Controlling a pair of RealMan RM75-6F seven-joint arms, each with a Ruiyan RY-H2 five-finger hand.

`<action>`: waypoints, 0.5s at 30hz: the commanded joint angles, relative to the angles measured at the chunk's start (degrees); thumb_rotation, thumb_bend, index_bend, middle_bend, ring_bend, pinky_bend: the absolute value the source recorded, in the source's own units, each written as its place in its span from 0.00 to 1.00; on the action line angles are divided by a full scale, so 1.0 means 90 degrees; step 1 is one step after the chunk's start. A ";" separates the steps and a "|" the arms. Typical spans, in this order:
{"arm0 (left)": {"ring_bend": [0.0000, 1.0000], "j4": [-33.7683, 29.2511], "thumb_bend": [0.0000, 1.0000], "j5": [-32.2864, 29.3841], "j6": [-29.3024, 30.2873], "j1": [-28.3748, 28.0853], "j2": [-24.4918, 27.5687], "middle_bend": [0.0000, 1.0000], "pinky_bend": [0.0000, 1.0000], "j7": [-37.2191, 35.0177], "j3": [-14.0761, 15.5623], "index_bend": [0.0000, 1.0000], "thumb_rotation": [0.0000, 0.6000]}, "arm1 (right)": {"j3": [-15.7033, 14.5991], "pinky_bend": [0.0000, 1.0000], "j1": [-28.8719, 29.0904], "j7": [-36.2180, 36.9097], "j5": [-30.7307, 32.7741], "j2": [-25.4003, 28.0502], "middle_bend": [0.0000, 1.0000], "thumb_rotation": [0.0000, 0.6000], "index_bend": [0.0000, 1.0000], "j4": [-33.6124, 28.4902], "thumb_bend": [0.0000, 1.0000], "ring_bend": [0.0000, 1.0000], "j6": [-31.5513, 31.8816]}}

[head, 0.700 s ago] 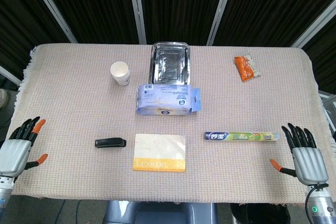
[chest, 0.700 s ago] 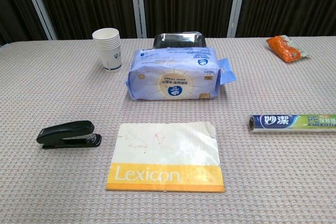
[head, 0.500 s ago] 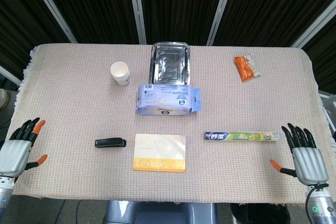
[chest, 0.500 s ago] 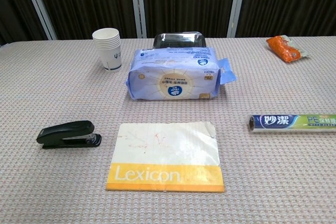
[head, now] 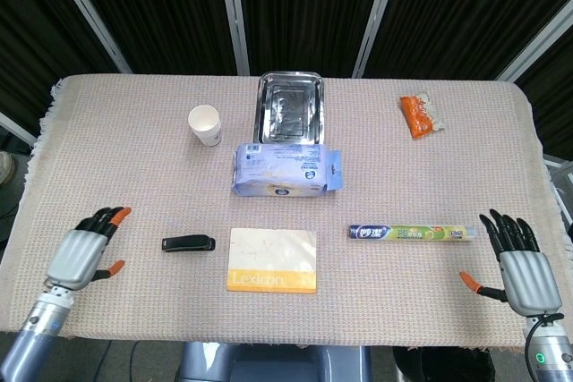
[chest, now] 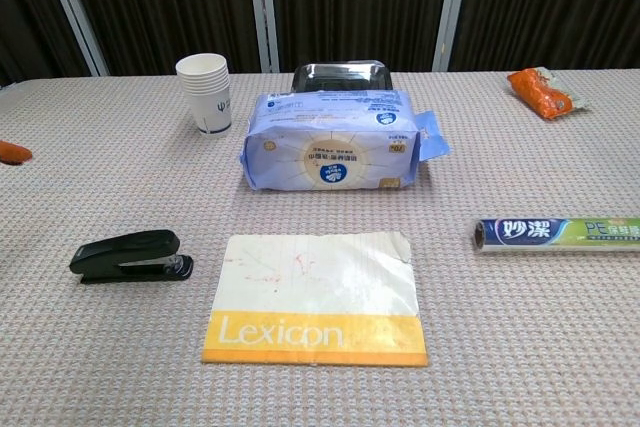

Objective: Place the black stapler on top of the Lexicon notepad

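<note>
The black stapler [head: 188,243] [chest: 130,255] lies flat on the woven cloth, just left of the Lexicon notepad [head: 272,259] [chest: 318,297], a white pad with a yellow band along its near edge. My left hand [head: 87,256] hovers over the near left part of the table, left of the stapler, fingers spread and empty; only an orange fingertip [chest: 13,152] shows at the left edge of the chest view. My right hand [head: 520,267] is at the near right corner, fingers spread, holding nothing.
A pack of wipes [head: 286,170] lies behind the notepad, with a steel tray [head: 291,107] and a stack of paper cups [head: 206,124] further back. A cling-film box [head: 412,233] lies right of the notepad. An orange snack packet [head: 422,114] sits at the far right.
My left hand has moved right, in over the table toward the stapler, and its fingertip has entered the chest view. The right hand and all objects have stayed put.
</note>
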 commanded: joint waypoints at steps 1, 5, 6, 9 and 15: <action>0.14 0.0266 0.22 -0.0220 -0.0259 -0.0256 -0.0544 0.17 0.31 0.0505 -0.0092 0.18 1.00 | -0.0013 0.00 0.0011 0.0062 -0.0026 0.0028 0.00 0.63 0.00 0.0006 0.18 0.00 -0.0020; 0.15 0.0645 0.23 -0.0319 -0.0324 -0.0407 -0.1049 0.18 0.33 0.0809 -0.0176 0.20 1.00 | -0.0030 0.00 0.0011 0.0224 -0.0079 0.0081 0.00 0.64 0.00 0.0016 0.18 0.00 -0.0014; 0.15 0.0741 0.23 -0.0343 -0.0361 -0.0453 -0.1164 0.17 0.33 0.0818 -0.0197 0.21 1.00 | -0.0033 0.00 0.0010 0.0260 -0.0093 0.0094 0.00 0.63 0.00 0.0017 0.18 0.00 -0.0008; 0.17 0.0983 0.24 -0.0269 -0.0405 -0.0616 -0.1525 0.20 0.34 0.0718 -0.0260 0.23 1.00 | -0.0031 0.00 -0.0007 0.0357 -0.0119 0.0140 0.00 0.63 0.00 0.0011 0.18 0.00 0.0037; 0.19 0.1312 0.26 -0.0332 -0.0628 -0.0852 -0.1931 0.22 0.35 0.0809 -0.0268 0.27 1.00 | -0.0038 0.00 0.0001 0.0451 -0.0122 0.0186 0.00 0.64 0.00 0.0016 0.18 0.00 0.0013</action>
